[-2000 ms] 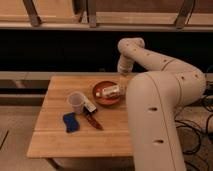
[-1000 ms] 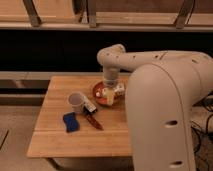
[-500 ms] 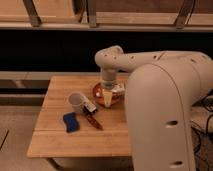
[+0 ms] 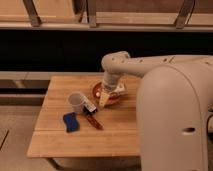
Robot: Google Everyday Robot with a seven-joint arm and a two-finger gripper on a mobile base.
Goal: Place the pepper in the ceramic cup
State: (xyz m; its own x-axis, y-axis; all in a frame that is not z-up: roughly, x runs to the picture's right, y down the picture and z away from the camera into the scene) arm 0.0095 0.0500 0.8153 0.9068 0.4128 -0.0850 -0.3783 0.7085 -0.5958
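One pepper [image 4: 93,121] lies on the table [image 4: 60,142], just beside one ceramic cup [image 4: 77,102]. One hand [image 4: 103,101] hangs over one orange-red bowl [image 4: 95,92]. I cannot tell if it is open or closed.

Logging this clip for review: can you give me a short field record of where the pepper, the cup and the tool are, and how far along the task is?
surface: wooden table
pepper: lying flat on the table, in front of the cup, apart from the tool
ceramic cup: upright, left of the bowl, no pepper in it
tool: low over the near rim of the orange-red bowl, right of the cup
other: blue object left of the pepper; small black-and-white box between cup and pepper
task status: pepper not yet picked up
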